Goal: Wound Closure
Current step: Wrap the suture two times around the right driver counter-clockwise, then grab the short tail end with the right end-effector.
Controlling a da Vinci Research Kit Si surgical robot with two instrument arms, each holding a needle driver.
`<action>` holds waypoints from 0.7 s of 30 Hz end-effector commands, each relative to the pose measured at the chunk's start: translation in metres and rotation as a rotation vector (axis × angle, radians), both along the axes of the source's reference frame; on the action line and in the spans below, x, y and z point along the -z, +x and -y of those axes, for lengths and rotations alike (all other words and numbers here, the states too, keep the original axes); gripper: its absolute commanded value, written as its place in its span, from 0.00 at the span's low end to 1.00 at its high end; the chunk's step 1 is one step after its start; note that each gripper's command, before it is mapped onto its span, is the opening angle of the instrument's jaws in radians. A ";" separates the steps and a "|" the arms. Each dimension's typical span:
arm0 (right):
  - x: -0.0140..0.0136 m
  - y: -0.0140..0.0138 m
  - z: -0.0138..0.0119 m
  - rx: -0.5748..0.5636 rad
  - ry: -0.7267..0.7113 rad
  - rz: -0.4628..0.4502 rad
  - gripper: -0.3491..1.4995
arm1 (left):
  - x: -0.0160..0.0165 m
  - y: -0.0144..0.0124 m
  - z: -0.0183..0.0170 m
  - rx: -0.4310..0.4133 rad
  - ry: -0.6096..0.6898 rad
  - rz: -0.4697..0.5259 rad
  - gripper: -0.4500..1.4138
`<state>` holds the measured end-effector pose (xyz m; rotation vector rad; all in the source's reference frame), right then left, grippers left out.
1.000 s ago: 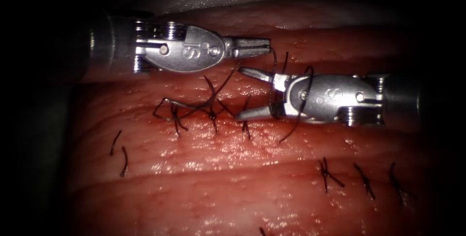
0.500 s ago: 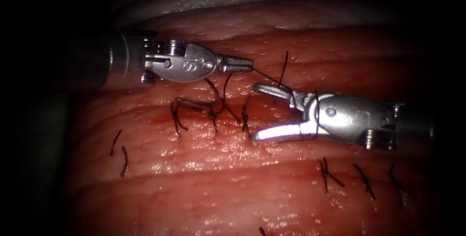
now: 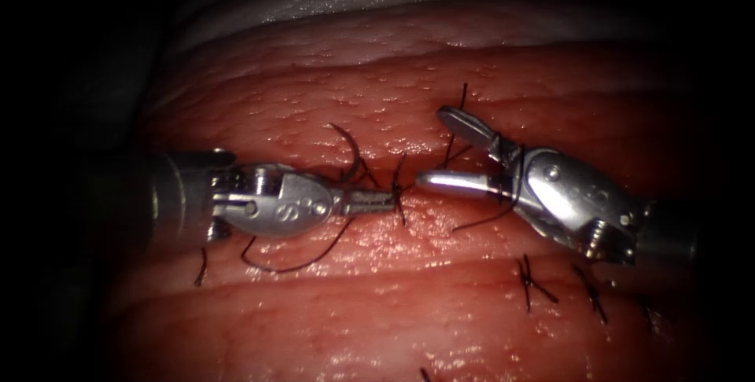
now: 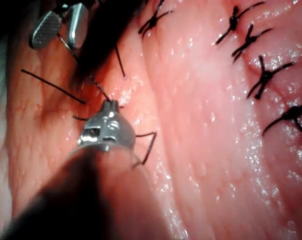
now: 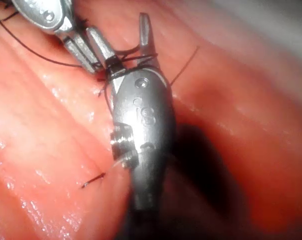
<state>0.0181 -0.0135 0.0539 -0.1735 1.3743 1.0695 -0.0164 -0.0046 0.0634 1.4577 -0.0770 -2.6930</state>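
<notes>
Endoscope view has the left tool [image 3: 376, 200] lying low across the tissue [image 3: 393, 295], its jaws clenched on the thread [image 3: 303, 264] just beside the stitch at the cut [image 3: 399, 193]. The right tool [image 3: 442, 148] stands released, jaws spread wide and holding nothing, with thread looped round the base of its jaws, in front of the hinge. I cannot make out the needle. Risk, as I judge it: the wrapped loop could slide off the spread jaws, or the clenched jaws could fray the strand under tension.
</notes>
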 end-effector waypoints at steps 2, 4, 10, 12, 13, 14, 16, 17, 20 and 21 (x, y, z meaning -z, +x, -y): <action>-0.0011 0.0004 0.0004 -0.015 0.058 0.020 0.36 | 0.0003 -0.0010 0.0005 -0.002 -0.003 0.005 0.00; -0.0013 0.0004 0.0005 -0.028 0.066 0.029 0.35 | 0.0007 -0.0012 0.0007 -0.001 -0.004 0.005 0.00; -0.0033 0.0001 0.0001 -0.110 0.205 0.080 0.55 | 0.0017 -0.0023 0.0006 0.003 0.001 0.009 0.00; -0.0044 -0.0001 -0.0005 -0.143 0.233 0.090 0.71 | 0.0015 -0.0024 0.0000 0.003 0.005 0.012 0.00; -0.0047 -0.0001 -0.0007 -0.150 0.232 0.097 0.75 | 0.0014 -0.0023 -0.0003 0.002 0.007 0.014 0.00; -0.0050 -0.0001 -0.0009 -0.158 0.237 0.102 0.76 | 0.0014 -0.0022 -0.0006 0.002 0.009 0.016 0.00; -0.0061 -0.0001 -0.0015 -0.177 0.263 0.121 0.81 | 0.0010 -0.0021 -0.0015 0.001 0.016 0.021 0.00; -0.0067 -0.0002 -0.0019 -0.199 0.293 0.109 0.81 | 0.0007 -0.0019 -0.0020 0.002 0.017 0.019 0.00; -0.0074 -0.0003 -0.0021 -0.218 0.301 0.123 0.85 | 0.0003 -0.0018 -0.0025 0.003 0.020 0.012 0.00; -0.0077 -0.0003 -0.0021 -0.229 0.308 0.123 0.88 | 0.0002 -0.0017 -0.0027 0.003 0.021 0.013 0.00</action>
